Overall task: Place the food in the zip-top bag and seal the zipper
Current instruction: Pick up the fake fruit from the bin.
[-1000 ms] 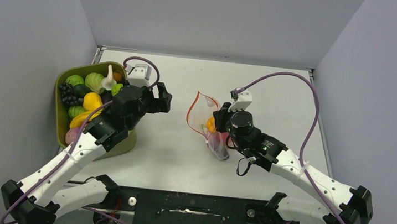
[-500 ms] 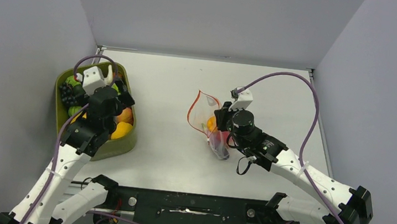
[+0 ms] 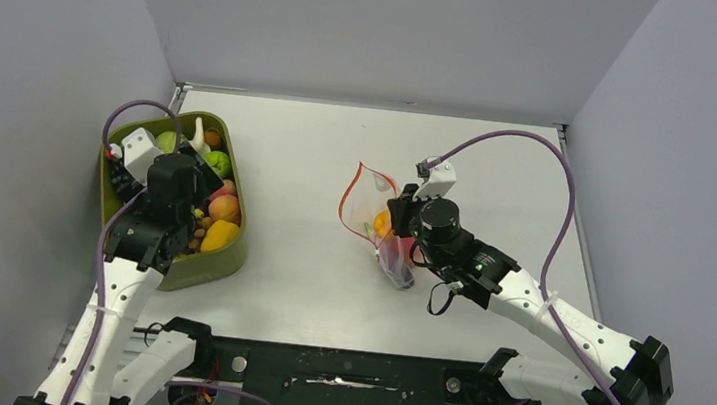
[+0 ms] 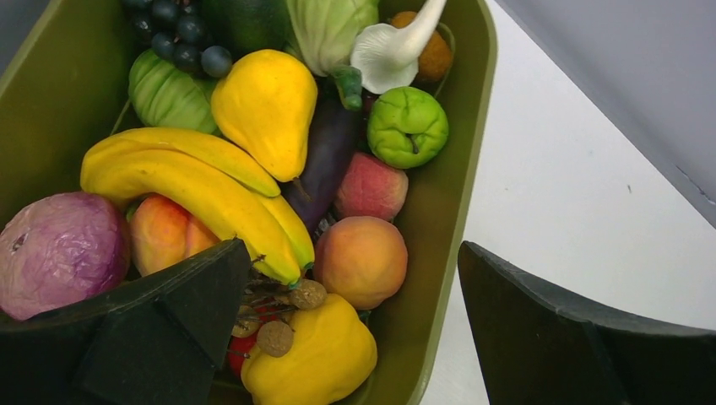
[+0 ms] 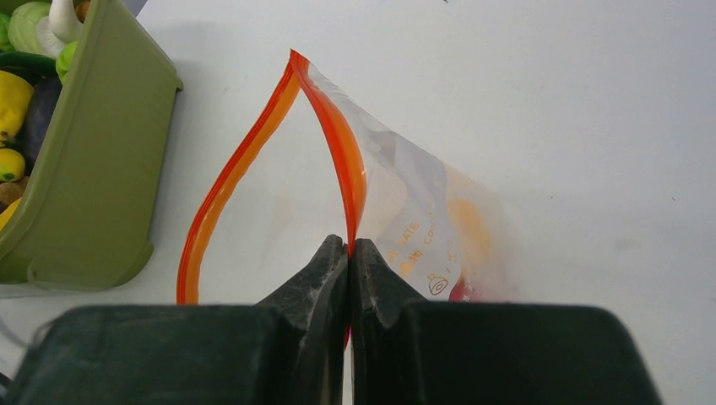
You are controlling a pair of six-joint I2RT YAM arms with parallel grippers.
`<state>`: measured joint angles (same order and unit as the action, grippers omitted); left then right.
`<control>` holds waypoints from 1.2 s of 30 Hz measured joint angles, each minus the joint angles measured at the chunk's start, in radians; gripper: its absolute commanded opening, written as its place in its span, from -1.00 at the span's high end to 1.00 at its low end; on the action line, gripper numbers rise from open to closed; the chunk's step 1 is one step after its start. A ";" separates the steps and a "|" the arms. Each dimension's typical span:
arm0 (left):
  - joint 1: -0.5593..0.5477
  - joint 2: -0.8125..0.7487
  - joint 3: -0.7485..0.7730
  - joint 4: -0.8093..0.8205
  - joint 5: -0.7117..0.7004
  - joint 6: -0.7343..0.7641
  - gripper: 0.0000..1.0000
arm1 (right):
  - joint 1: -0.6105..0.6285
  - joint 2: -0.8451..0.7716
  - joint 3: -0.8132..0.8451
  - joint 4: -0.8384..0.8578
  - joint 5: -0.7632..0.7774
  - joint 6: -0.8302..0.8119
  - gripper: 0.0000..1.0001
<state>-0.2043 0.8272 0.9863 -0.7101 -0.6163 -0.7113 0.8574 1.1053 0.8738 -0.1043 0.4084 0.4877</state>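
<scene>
The clear zip-top bag point(image 3: 379, 223) lies mid-table with its mouth open; an orange piece and a red piece show inside it. My right gripper point(image 5: 349, 245) is shut on one side of its red-orange zipper point(image 5: 339, 143) and holds the mouth open; the other zipper side point(image 5: 221, 190) curves away to the left. My left gripper point(image 4: 355, 287) is open and empty, above the food in the olive-green tray point(image 4: 460, 169). Bananas point(image 4: 198, 181), a peach point(image 4: 361, 260), a yellow pepper point(image 4: 317, 359) and an eggplant point(image 4: 325, 156) lie below it.
The tray point(image 3: 228, 259) stands at the table's left side next to the left wall. It also shows in the right wrist view point(image 5: 93, 160), left of the bag. Grapes point(image 4: 181, 34), a white mushroom point(image 4: 388, 55), a green pepper point(image 4: 407, 126) and a purple cabbage point(image 4: 55, 249) fill the tray.
My left arm has swung left, from beside the tray's right rim to above the food in the tray. My right gripper and the bag have stayed put.
</scene>
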 measured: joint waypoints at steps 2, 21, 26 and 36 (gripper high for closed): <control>0.035 0.014 0.000 -0.010 0.017 -0.018 -0.95 | 0.000 0.000 0.000 0.000 -0.001 -0.002 1.00; 0.330 0.032 -0.060 -0.066 0.156 -0.233 -0.61 | -0.001 -0.003 -0.021 0.002 -0.010 -0.005 1.00; 0.336 0.041 -0.060 -0.065 0.137 -0.277 -0.56 | 0.000 -0.005 -0.021 0.003 -0.022 -0.002 1.00; 0.370 0.075 -0.087 -0.066 0.142 -0.341 -0.34 | -0.001 -0.005 -0.034 0.014 -0.060 0.017 1.00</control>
<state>0.1654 0.9024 0.8997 -0.7757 -0.4747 -1.0523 0.8566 1.1000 0.8394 -0.0906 0.3489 0.5049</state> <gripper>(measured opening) 0.704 0.033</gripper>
